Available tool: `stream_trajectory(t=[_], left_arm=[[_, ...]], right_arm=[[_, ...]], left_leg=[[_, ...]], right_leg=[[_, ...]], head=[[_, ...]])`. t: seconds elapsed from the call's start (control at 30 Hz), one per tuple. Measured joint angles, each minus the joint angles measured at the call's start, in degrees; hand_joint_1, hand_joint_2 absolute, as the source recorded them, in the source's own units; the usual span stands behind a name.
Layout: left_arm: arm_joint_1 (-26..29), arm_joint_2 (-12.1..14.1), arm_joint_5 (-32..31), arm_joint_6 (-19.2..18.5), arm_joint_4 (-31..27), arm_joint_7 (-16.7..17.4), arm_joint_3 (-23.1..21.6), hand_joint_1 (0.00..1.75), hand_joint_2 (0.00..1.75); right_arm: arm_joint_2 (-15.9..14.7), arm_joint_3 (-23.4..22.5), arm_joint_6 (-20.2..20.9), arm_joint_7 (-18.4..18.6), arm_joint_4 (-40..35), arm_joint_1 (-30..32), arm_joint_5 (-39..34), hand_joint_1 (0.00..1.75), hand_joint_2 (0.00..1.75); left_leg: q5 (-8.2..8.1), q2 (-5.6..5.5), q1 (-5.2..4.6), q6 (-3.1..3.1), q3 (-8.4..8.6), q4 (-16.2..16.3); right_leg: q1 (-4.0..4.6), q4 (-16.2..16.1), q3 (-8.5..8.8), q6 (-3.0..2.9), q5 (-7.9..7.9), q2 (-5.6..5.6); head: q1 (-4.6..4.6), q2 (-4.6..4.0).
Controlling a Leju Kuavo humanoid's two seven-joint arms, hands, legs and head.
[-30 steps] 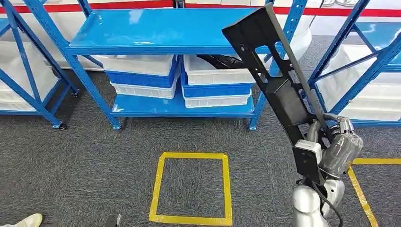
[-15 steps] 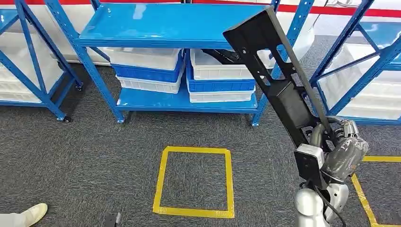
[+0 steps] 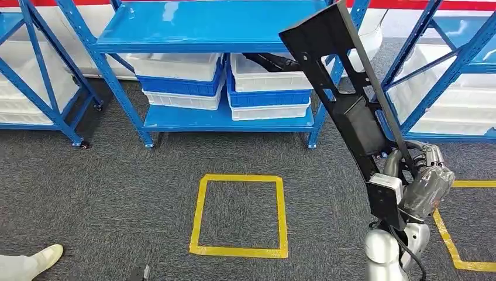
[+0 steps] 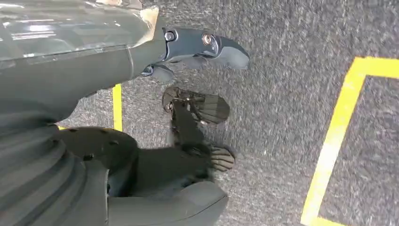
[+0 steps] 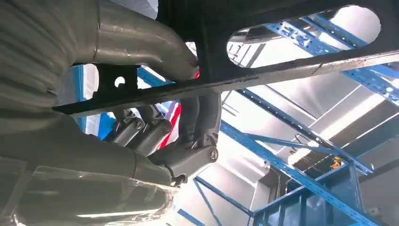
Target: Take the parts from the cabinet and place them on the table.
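My right hand (image 3: pixel 425 182) grips a long black flat part (image 3: pixel 345 99) near its lower end. The part slants up and to the left in front of the blue cabinet (image 3: pixel 205 26). In the right wrist view the thumb and fingers (image 5: pixel 188 117) close around the black part (image 5: pixel 291 61). Another black part (image 3: pixel 275 60) lies in a white bin (image 3: pixel 266 82) on the cabinet's lower shelf. My left hand (image 4: pixel 193 117) hangs over the grey carpet with its fingers apart and nothing in it.
Stacked white and blue bins (image 3: pixel 181 82) fill the lower shelf. More blue racks stand at the left (image 3: pixel 41 76) and right (image 3: pixel 444 70). A yellow tape square (image 3: pixel 240 213) marks the carpet ahead. A person's shoe (image 3: pixel 35 260) is at the lower left.
The whole picture has shifted: cabinet and tape square now sit higher in the frame, so the camera moved. The black part stays held in my right hand.
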Motion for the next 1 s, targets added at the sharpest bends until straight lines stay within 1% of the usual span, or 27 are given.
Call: stream_trajectory(t=[0.03, 0.13, 0.17, 0.2, 0.23, 0.27, 0.3, 0.33, 0.37, 0.4, 0.43, 0.47, 0.5, 0.53, 0.57, 0.6, 0.63, 0.67, 0.7, 0.73, 0.77, 0.8, 0.87, 0.9, 0.93, 0.97, 1.0], left_arm=[[0.00, 0.00, 0.02, -0.02, -0.02, 0.00, 0.00, 0.00, 1.75], [0.00, 0.00, 0.02, -0.02, -0.02, 0.00, 0.00, 0.00, 1.75], [0.03, 0.00, 0.00, -0.09, 0.00, 0.00, 0.00, 0.00, 1.75], [0.13, 0.00, 0.00, -0.20, 0.00, 0.00, 0.00, 0.00, 1.75], [0.18, -0.02, 0.00, -0.22, -0.02, 0.00, 0.00, 0.00, 1.75], [0.17, 0.04, 0.00, -0.24, -0.02, -0.02, 0.02, 0.00, 1.75], [0.17, 0.04, 0.00, -0.24, -0.02, 0.00, 0.02, 0.00, 1.75], [0.18, 0.04, 0.00, -0.24, -0.02, 0.00, 0.02, 0.00, 1.75], [0.19, 0.07, 0.00, -0.22, -0.02, 0.04, 0.02, 0.00, 1.75], [0.18, 0.07, 0.00, -0.13, -0.02, 0.13, 0.00, 0.00, 1.75], [0.18, 0.09, 0.00, -0.06, -0.02, 0.24, 0.02, 0.00, 1.75], [0.18, 0.09, 0.00, 0.09, -0.02, 0.28, 0.02, 0.00, 1.75], [0.18, 0.09, 0.00, 0.20, -0.02, 0.31, 0.02, 0.00, 1.75], [0.18, 0.09, 0.00, 0.20, -0.02, 0.37, 0.02, 0.00, 1.75], [0.13, 0.09, 0.00, 0.20, -0.02, 0.42, 0.00, 0.00, 1.75], [0.12, 0.09, 0.00, 0.20, -0.02, 0.42, 0.00, 0.00, 1.75], [0.16, 0.09, 0.00, 0.20, -0.02, 0.48, 0.00, 0.00, 1.75], [0.20, 0.09, 0.00, 0.20, -0.02, 0.50, 0.00, 0.00, 1.75], [0.27, 0.22, 0.00, 0.22, -0.02, 0.55, 0.02, 0.00, 1.75], [0.27, 0.22, 0.00, 0.22, -0.04, 0.57, 0.00, 0.00, 1.75], [0.34, 0.22, 0.00, 0.22, -0.04, 0.61, 0.00, 0.00, 1.75], [0.39, 0.24, 0.00, 0.22, -0.02, 0.63, 0.00, 0.00, 1.75], [0.42, 0.24, 0.00, 0.22, -0.04, 0.63, 0.00, 0.00, 1.75], [0.44, 0.24, 0.00, 0.22, -0.02, 0.63, 0.00, 0.00, 1.75], [0.46, 0.24, 0.00, 0.22, -0.02, 0.63, 0.00, 0.00, 1.75], [0.49, 0.24, 0.00, 0.22, -0.02, 0.63, 0.00, 0.00, 1.75], [0.51, 0.24, 0.00, 0.22, -0.02, 0.63, 0.00, 0.00, 1.75]], right_arm=[[-0.02, 0.00, 0.00, 0.00, -0.04, -0.03, 0.00, 1.75, 1.75], [-0.02, 0.00, 0.00, 0.00, -0.04, -0.03, 0.00, 1.75, 1.75], [0.00, 0.02, 0.00, 0.00, -0.04, -0.01, 0.04, 1.75, 1.75], [0.02, 0.02, 0.00, -0.04, -0.09, 0.01, 0.04, 1.75, 1.75], [-0.04, 0.00, 0.00, -0.07, -0.24, 0.34, 0.00, 1.75, 1.75], [-0.04, 0.00, 0.00, -0.39, -0.31, 0.35, -0.07, 1.75, 1.75], [-0.04, 0.00, 0.00, -0.55, -0.31, 0.45, -0.15, 1.75, 1.75], [-0.07, -0.07, 0.00, -0.59, -0.31, 0.51, -0.28, 1.75, 1.75], [-0.09, -0.11, 0.00, -0.59, -0.31, 0.62, -0.48, 1.75, 1.75], [-0.11, -0.11, 0.00, -0.59, -0.31, 0.71, -0.59, 1.75, 1.75], [-0.11, -0.11, 0.00, -0.57, -0.31, 0.71, -0.74, 1.75, 1.75], [-0.11, -0.11, 0.00, -0.57, -0.31, 0.68, -0.83, 1.75, 1.75], [-0.11, -0.11, 0.00, -0.57, -0.37, 0.66, -1.20, 1.75, 1.75], [-0.09, -0.11, 0.00, -0.57, -0.48, 0.64, -1.47, 1.75, 1.75], [-0.07, -0.07, 0.00, -0.59, -0.65, 0.68, -1.66, 1.75, 1.75], [-0.07, -0.07, 0.00, -0.59, -0.79, 0.73, -1.81, 1.75, 1.75], [-0.11, -0.09, 0.00, -0.59, -0.81, 0.81, -2.06, 1.75, 1.75], [-0.17, -0.15, 0.00, -0.55, -0.87, 0.84, -2.49, 1.75, 1.75], [-0.13, -0.11, 0.00, -0.50, -0.96, 0.86, -2.80, 1.75, 1.75], [-0.11, -0.09, 0.00, -0.50, -1.09, 0.84, -2.86, 1.75, 1.75], [-0.09, -0.09, 0.00, -0.50, -1.11, 0.99, -2.95, 1.75, 1.75], [-0.11, -0.09, 0.00, -0.50, -1.11, 1.17, -2.97, 1.75, 1.75], [-0.13, -0.09, 0.00, -0.50, -1.11, 1.32, -2.99, 1.75, 1.75], [-0.13, -0.09, 0.00, -0.48, -1.11, 1.32, -2.99, 1.75, 1.75], [-0.15, -0.09, 0.00, -0.48, -1.11, 1.33, -2.99, 1.75, 1.75], [-0.15, -0.09, 0.00, -0.48, -1.11, 1.34, -3.02, 1.75, 1.75], [-0.13, -0.09, 0.00, -0.48, -1.11, 1.35, -3.01, 1.75, 1.75]], left_leg=[[0.17, -0.05, -0.16, 0.16, -0.14, -0.32], [0.17, -0.05, -0.16, 0.16, -0.14, -0.32], [0.32, -0.12, -0.27, 0.44, -0.36, -0.11], [0.34, -0.09, -0.43, 0.56, -0.55, -0.21], [2.32, 0.38, -0.35, 2.97, -1.58, -1.20], [3.05, 0.51, -0.44, 3.43, -2.57, -1.14], [3.50, 0.61, -0.51, 3.59, -3.14, -1.13], [3.92, 0.66, -0.62, 3.66, -3.85, -1.12], [4.39, 0.66, -0.69, 3.63, -4.47, -1.11], [4.77, 0.65, -0.71, 3.55, -4.99, -1.11], [5.15, 0.64, -0.71, 3.42, -5.42, -1.08], [5.48, 0.63, -0.72, 3.24, -5.74, -1.06], [5.74, 0.60, -0.72, 2.99, -5.87, -1.01], [5.90, 0.61, -1.06, 2.70, -6.14, -0.86], [6.30, 0.65, -1.14, 2.33, -6.34, -0.75], [6.65, 0.65, -1.14, 1.99, -6.47, -0.74], [6.90, 0.66, -0.93, 1.62, -6.48, -0.84], [7.17, 0.62, -0.89, 1.20, -6.47, -0.99], [6.48, 0.51, -0.88, 1.28, -6.63, -1.09], [5.95, 0.52, -1.00, 2.62, -6.78, -1.52], [6.75, 0.48, -0.99, 3.17, -6.90, -1.73], [7.98, 0.43, -0.90, 3.50, -6.87, -1.88], [8.30, 0.40, -0.69, 3.20, -6.91, -1.95], [8.59, 0.39, -0.60, 2.72, -6.99, -1.97], [8.63, 0.39, -0.59, 2.67, -7.04, -1.96], [8.78, 0.38, -0.59, 2.43, -7.07, -1.96], [8.80, 0.37, -0.60, 2.40, -7.10, -1.96]], right_leg=[[0.02, 0.06, -0.03, 0.19, 0.13, -0.02], [0.02, 0.06, -0.03, 0.19, 0.13, -0.02], [0.00, -0.03, -0.05, 0.52, 0.35, -0.05], [-0.03, -0.03, -0.05, 0.83, 0.55, -0.08], [-0.14, 1.74, -1.79, 1.60, -1.10, 0.01], [-0.23, 7.68, -3.94, 0.89, -5.26, 0.02], [-0.24, 11.94, -5.32, 0.71, -7.40, 0.02], [-0.23, 16.28, -6.57, 0.82, -9.06, 0.03], [-0.24, 18.44, -6.70, 1.30, -9.14, 0.02], [-0.23, 17.61, -5.51, 1.85, -8.22, 0.02], [-0.23, 14.41, -3.07, 2.41, -6.54, 0.02], [-0.23, 9.49, 0.24, 2.77, -4.85, 0.01], [-0.21, 4.08, 3.79, 2.64, -4.05, 0.00], [0.01, -0.40, 7.09, 2.05, -4.86, 0.00], [0.26, -1.61, 7.44, 1.51, -5.11, 0.13], [0.24, -1.64, 6.98, 1.44, -5.12, 0.14], [0.27, -1.55, 6.34, 1.02, -5.00, 0.15], [0.22, -1.85, 6.21, 0.37, -4.66, 0.15], [0.20, -2.20, 6.17, -0.01, -4.61, 0.12], [0.13, -2.22, 6.07, -0.05, -4.25, 0.22], [0.26, -2.22, 5.82, -0.23, -4.05, 0.21], [0.40, -2.20, 5.70, -0.43, -3.92, 0.21], [0.66, -2.10, 5.52, -0.75, -3.65, 0.21], [0.74, -1.96, 5.49, -0.76, -3.64, 0.20], [0.76, -1.81, 5.46, -0.76, -3.63, 0.20], [0.75, -1.71, 5.47, -0.76, -3.63, 0.20], [0.75, -1.64, 5.48, -0.75, -3.62, 0.20]], head=[[0.11, 0.00], [0.11, 0.00], [0.13, 0.00], [0.09, 0.00], [0.20, 0.00], [0.83, 0.00], [0.83, 0.00], [0.87, 0.00], [0.94, 0.00], [0.94, 0.00], [1.01, 0.00], [1.07, 0.00], [1.09, 0.00], [1.20, 0.00], [0.99, 0.00], [0.92, 0.00], [0.87, 0.00], [0.94, 0.00], [1.27, 0.00], [0.77, 0.00], [0.55, 0.00], [0.46, 0.00], [0.48, 0.00], [0.48, 0.00], [0.52, 0.00], [0.48, 0.00], [0.46, 0.00]])
